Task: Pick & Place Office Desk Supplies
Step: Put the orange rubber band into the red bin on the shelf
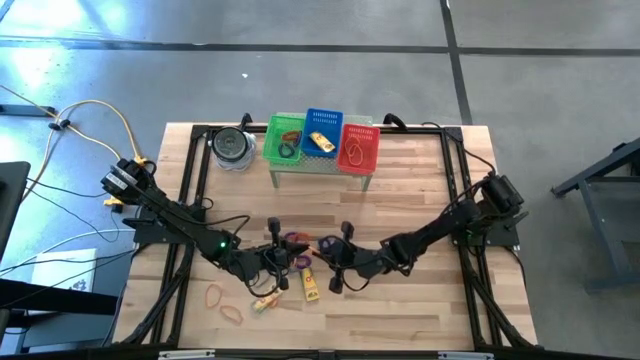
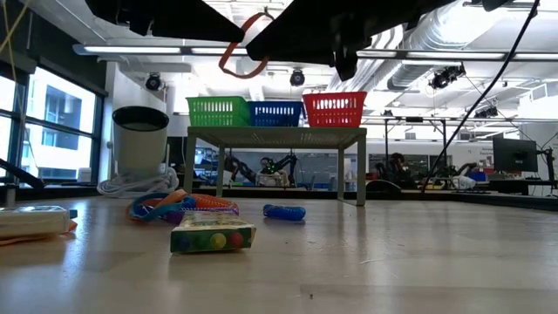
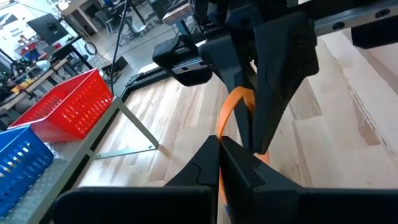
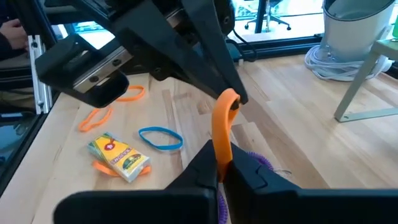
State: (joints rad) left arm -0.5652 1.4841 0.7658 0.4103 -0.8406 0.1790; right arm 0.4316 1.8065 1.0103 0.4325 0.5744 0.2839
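A thin orange band loop [image 2: 237, 45] hangs in the air between my two grippers, above the table's near middle. My left gripper [image 3: 219, 142] and my right gripper [image 4: 225, 163] face each other closely, both shut on this band. Below them more supplies lie flat on the wood. These are purple and blue loops [image 2: 179, 206], a blue loop [image 4: 160, 137], orange loops [image 1: 222, 302] and two yellow packets [image 1: 311, 289]. In the high view a short strip of the held band shows. My left gripper pinches one end of the orange band [image 3: 221, 132] between its two shut fingertips. The band runs from them across to the other gripper's fingers [image 3: 267, 118]. It is lifted clear of the table. My right gripper pinches the opposite end of the same band [image 4: 222, 148] between its shut fingertips. From there the band rises in a narrow strip to the left gripper's fingertips [image 4: 239, 98]. No part of it rests on the table.
At the far middle a small grey stand [image 1: 322, 170] carries a green basket [image 1: 285, 140], a blue basket [image 1: 322, 130] and a red basket [image 1: 358, 147], each with items inside. A round grey tin [image 1: 232, 148] stands to their left. Black frame rails border the table.
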